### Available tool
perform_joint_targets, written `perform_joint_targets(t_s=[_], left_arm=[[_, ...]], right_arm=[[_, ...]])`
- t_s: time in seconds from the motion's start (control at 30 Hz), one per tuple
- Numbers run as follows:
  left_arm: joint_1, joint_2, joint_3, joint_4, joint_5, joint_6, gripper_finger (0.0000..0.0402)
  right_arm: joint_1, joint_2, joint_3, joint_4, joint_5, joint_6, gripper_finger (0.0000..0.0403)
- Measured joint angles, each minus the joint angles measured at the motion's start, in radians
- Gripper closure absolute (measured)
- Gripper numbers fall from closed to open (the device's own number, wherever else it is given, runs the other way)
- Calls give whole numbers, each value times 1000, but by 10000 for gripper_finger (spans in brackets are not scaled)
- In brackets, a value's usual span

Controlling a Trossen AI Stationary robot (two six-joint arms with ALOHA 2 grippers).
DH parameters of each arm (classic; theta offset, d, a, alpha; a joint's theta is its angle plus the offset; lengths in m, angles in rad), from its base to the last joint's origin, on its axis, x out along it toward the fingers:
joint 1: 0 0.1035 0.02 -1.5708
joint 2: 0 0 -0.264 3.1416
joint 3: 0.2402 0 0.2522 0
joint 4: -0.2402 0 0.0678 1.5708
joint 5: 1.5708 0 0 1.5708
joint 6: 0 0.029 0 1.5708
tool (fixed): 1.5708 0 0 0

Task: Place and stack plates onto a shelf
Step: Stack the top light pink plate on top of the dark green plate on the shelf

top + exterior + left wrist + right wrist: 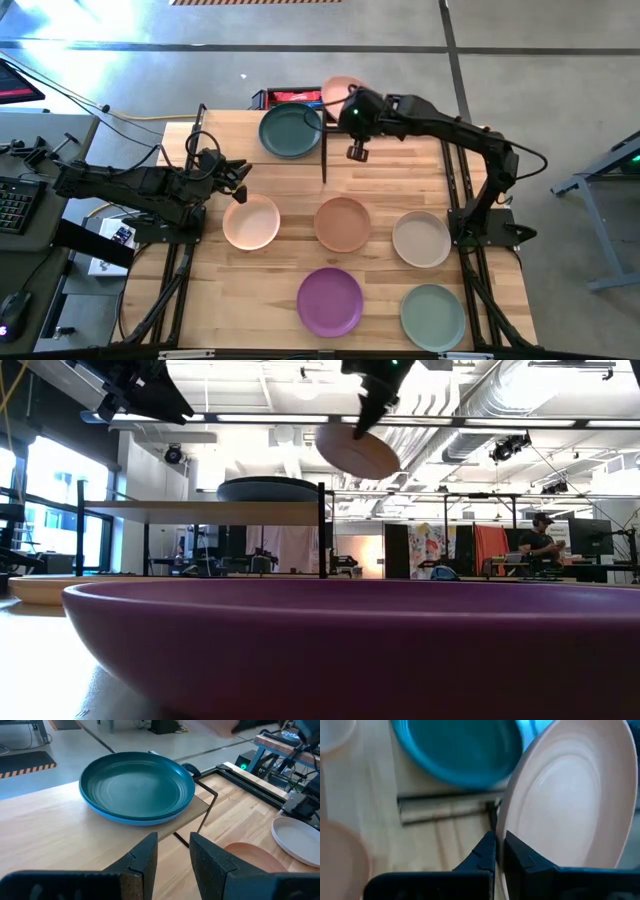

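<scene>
Now, left arm: the left gripper (238, 172) hovers over the table's left side, just beside the shelf's near edge; its fingers (145, 857) stand slightly apart and hold nothing; it looks to be waiting, out of the other arm's way.
Peach plate: the peach plate (251, 222) lies flat near the table's left edge, just below that gripper; not yet lifted.
Shelf: the shelf (45, 827) stands along the table's far edge; about half of it is bare.
Stack: the green plate (290, 130) sits inside the blue plate (125, 816) at the shelf's right end, nested so they share one spot.
Purple plate: the purple plate (330, 301) lies by the near edge, at the middle.
Orange plate: the orange plate (343, 223) lies at the table's centre.
Pink plate: the pink plate (570, 800) hangs tilted in the air beside the shelf's right end, higher than the stack; probably carried high to clear the stack's rim.
Right arm: the right gripper (499, 851) is clamped on the pink plate's rim, over the far edge.
Cream plate: the cream plate (421, 239) lies toward the right edge.
Sage plate: the sage plate (433, 316) lies at the near right corner.
</scene>
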Motion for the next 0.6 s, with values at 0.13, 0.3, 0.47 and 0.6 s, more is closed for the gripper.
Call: perform_joint_targets(t_s=[0.13,0.3,0.47,0.6], left_arm=[[0,0,0,0,0,0,298],[0,0,0,0,24,-13,298],[0,0,0,0,46,-20,298],[0,0,0,0,46,-38,298]], right_arm=[[0,0,6,128,-40,-82,403],[0,6,6,259,-95,-111,403],[0,13,6,398,-168,-111,403],[7,32,6,485,-236,-110,403]])
